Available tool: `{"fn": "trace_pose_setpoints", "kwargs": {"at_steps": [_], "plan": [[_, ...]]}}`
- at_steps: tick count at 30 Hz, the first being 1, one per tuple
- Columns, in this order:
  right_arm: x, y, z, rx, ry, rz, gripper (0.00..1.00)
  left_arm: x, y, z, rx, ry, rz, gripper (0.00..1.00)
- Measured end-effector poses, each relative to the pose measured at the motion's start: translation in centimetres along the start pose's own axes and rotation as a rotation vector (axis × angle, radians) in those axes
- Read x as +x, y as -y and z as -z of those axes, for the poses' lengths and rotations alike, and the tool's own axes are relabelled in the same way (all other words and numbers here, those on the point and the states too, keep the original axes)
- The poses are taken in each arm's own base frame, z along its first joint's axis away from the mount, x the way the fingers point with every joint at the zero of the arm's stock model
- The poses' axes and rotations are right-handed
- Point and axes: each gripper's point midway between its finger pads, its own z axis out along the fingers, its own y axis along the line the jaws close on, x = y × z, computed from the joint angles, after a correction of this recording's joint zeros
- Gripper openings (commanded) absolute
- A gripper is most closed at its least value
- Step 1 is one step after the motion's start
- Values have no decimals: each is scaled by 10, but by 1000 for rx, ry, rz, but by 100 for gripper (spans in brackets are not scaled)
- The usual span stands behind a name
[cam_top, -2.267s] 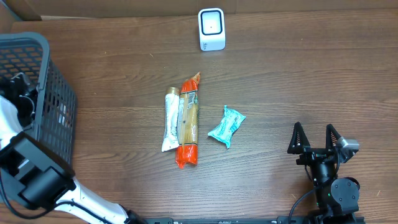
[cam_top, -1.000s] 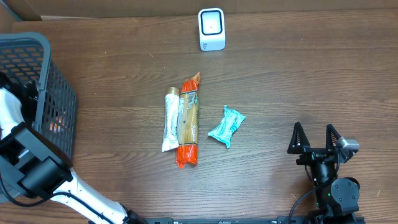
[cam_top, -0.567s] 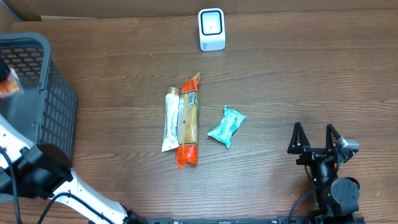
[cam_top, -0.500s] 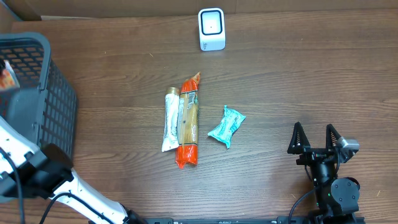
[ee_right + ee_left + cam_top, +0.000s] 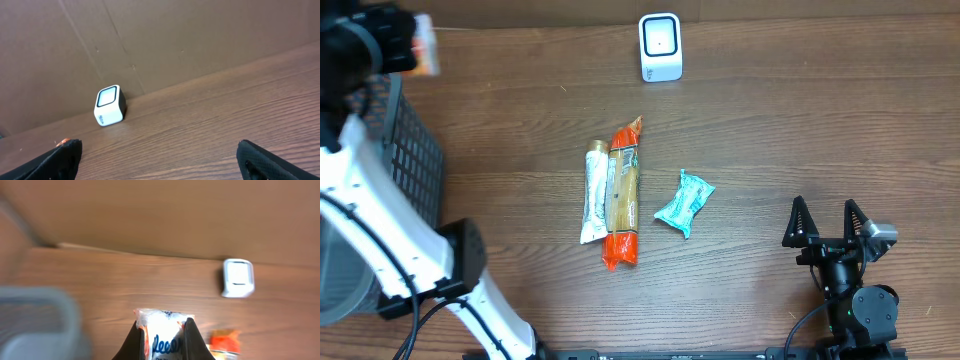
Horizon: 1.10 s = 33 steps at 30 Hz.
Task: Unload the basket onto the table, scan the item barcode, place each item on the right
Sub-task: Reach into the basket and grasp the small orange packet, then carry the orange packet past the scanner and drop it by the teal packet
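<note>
1 white packet [image 5: 165, 341] in left gripper [image 5: 164, 326], apparently lengthwise along jaws.

The left arm [image 5: 375, 215], along the left edge of the overhead frame, is a smooth white tube with a boxy black joint housing [image 5: 465, 262] and thin black cables [image 5: 418, 318] trailing at lower left. The right arm [image 5: 860, 305], at lower right, is all black, with a rounded joint, a small grey block [image 5: 880, 232] by the wrist and a looping black cable [image 5: 807, 325]. The left jaws are dark, narrow blades. The right jaws are matte black and taper to points.
</note>
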Motion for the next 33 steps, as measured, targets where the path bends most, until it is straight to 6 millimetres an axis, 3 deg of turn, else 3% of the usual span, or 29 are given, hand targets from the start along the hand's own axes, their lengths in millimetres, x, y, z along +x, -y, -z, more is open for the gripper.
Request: {"fn": "trace_pose_setpoints", "kwargs": {"at_steps": [4, 7, 12, 19, 25, 33], "plan": [[0, 0, 0, 0, 0, 0, 100, 8, 66, -14, 133, -45, -64, 4], [0, 0, 0, 0, 0, 0, 100, 27, 118, -30, 222, -125, -119, 4], [0, 0, 0, 0, 0, 0, 100, 89, 192, -64, 301, -365, -201, 4], [0, 0, 0, 0, 0, 1, 100, 170, 267, -112, 331, -564, -296, 4], [0, 0, 0, 0, 0, 0, 100, 234, 295, -154, 301, -665, -286, 4], [0, 0, 0, 0, 0, 0, 100, 315, 295, -198, 249, -758, -227, 4]]}}
